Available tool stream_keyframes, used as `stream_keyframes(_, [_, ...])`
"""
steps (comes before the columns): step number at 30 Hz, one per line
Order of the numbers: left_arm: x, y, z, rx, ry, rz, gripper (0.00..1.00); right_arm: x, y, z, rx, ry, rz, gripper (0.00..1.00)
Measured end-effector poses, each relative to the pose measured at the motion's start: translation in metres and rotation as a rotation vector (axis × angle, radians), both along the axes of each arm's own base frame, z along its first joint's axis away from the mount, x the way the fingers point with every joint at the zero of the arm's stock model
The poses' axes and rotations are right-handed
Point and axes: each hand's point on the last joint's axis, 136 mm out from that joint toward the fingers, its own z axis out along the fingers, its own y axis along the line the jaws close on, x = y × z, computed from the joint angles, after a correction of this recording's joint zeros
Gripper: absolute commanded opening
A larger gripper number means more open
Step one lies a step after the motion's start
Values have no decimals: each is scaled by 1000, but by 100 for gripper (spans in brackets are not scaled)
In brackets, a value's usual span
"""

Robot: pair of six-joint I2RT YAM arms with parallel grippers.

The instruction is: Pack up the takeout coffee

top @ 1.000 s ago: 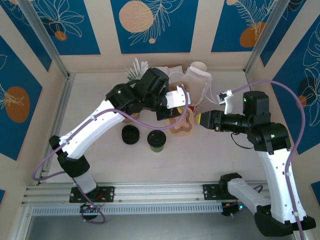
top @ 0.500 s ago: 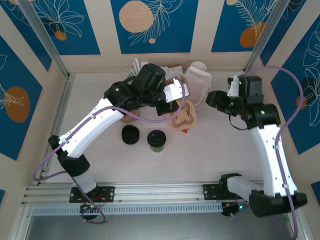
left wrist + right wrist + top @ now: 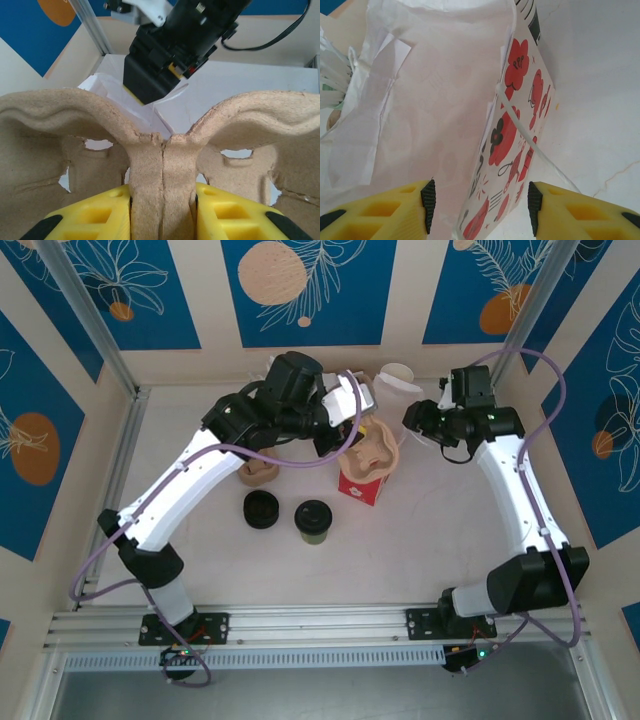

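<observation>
Surface [image 3: 430,540]: pale tabletop, boxed in by blue leaf-print panels.
Coffee [image 3: 313,521]: green cup with a black lid, upright on the surface nearest the arm bases, touching nothing; a black disc [image 3: 261,509] lies just to its left.
Bag [image 3: 360,485]: red, standing beyond the coffee and to its right, mouth up.
Carrier [image 3: 378,448]: pulp tray at the bag's mouth; how deep it sits I cannot tell.
Left pincer [image 3: 162,215]: clamped on the carrier's middle ridge, above the bag.
Right pincer [image 3: 480,210]: fingers [image 3: 395,212] spread, the bag's printed wall between them, not pinched.
Relation: the coffee lies nearer than both pincers, below and left of the bag in the top view, its axis vertical. The left pincer is the closer but loaded, so the carrier probably has to be settled first.
</observation>
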Motion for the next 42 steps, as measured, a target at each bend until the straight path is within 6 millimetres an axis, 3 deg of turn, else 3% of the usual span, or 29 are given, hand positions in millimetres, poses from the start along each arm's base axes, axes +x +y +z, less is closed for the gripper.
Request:
stream_keyframes(6, [1,-7,-1,-17,28,-6,29,17,3,-12,-8,34,16,45])
stream_keyframes(20, [0,-16,15,-117,91,4,29,12,10,-16,-19,54,101,0])
stream_keyframes(24, [-2,-19,20,-141,102,-7,29,-1,11,-8,-20,45,141,0])
stream_keyframes(32, [-4,-33,18,-170,159,-49,29,-46,12,25,-27,-17,230,0])
stream_keyframes(42, [-9,-44,-4,-142,242,-96,28,-84,17,27,4,24,306,0])
